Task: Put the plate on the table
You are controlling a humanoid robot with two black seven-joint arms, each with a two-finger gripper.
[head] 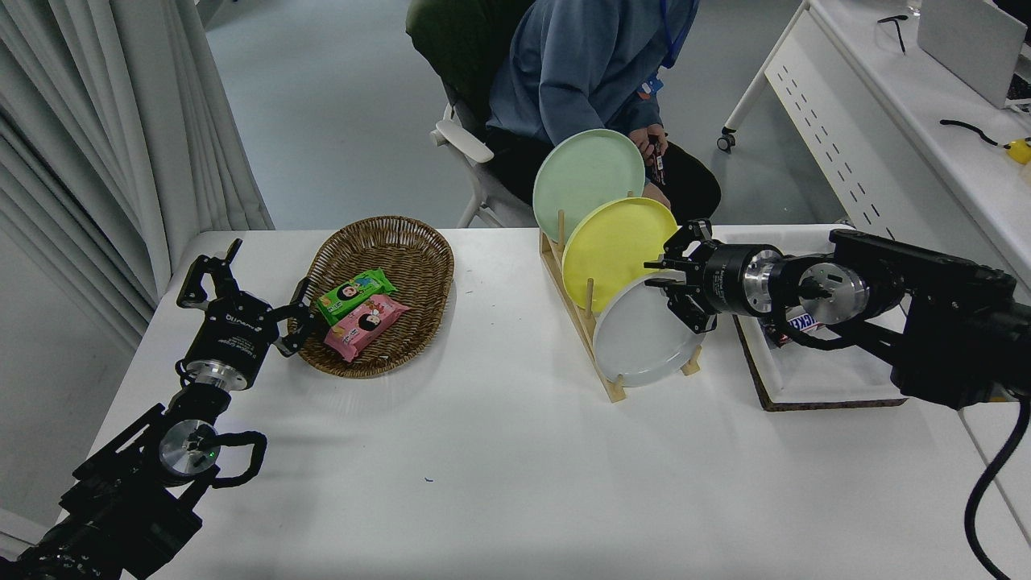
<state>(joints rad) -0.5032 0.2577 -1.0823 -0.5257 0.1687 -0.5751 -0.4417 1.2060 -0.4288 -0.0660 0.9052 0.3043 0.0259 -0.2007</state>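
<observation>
The pale grey plate (644,338) stands on edge in the front slot of a wooden rack (598,346) on the white table (499,475). A yellow plate (614,246) and a pale green plate (586,171) stand behind it. My right gripper (654,273) comes in from the right at the grey plate's upper right rim. Its fingertips are close together on the rim. My left gripper (262,282) is parked at the lower left, open and empty, next to a basket.
A wicker basket (403,242) with a green and a pink snack pack sits left of the rack. A white tray (813,379) with a candy bar lies under my right arm. A person sits behind the rack at the far edge.
</observation>
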